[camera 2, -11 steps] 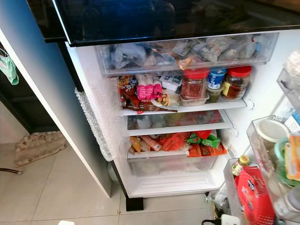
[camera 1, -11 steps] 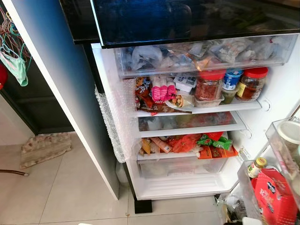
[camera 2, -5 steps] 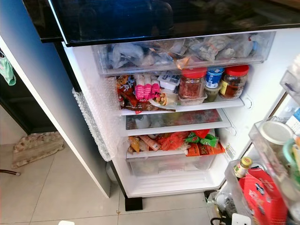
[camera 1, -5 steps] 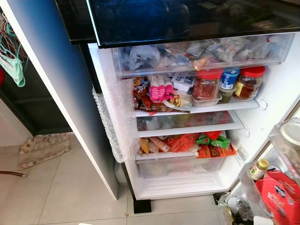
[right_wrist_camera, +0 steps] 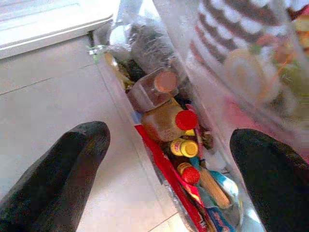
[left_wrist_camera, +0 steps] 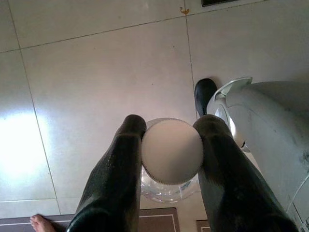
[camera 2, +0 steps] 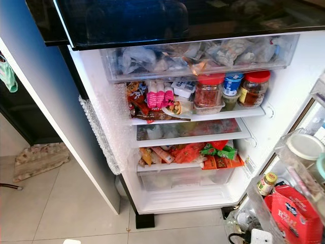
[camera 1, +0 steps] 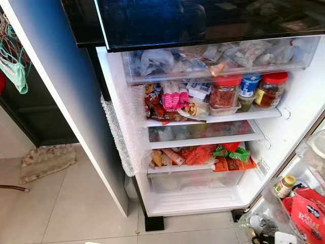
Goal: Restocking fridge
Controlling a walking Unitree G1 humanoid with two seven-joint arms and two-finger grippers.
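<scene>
Left wrist view: left gripper hangs low over the tiled floor, jaws clamped on a clear jar with a white lid. Jar not yet in the fridge. Judged: carrying stage, placing still to do.

Right wrist view: right gripper near the door bin, jaws wide and holding nothing; bottles with red and yellow caps stand packed in the bin below.

Head views: fridge door open. Top drawer full of bags. Shelf below it holds red-lidded jars, a blue-lidded tub and pink packs. Lower shelf heaped with snack packets. Door bins at right hold a small bottle and a red carton.

In the way: shelves crowded, little bare space; likely something must shift, or the jar goes to a door bin. Bubble wrap hangs along the fridge's left edge. Cloth lies on the floor at left, well apart.
</scene>
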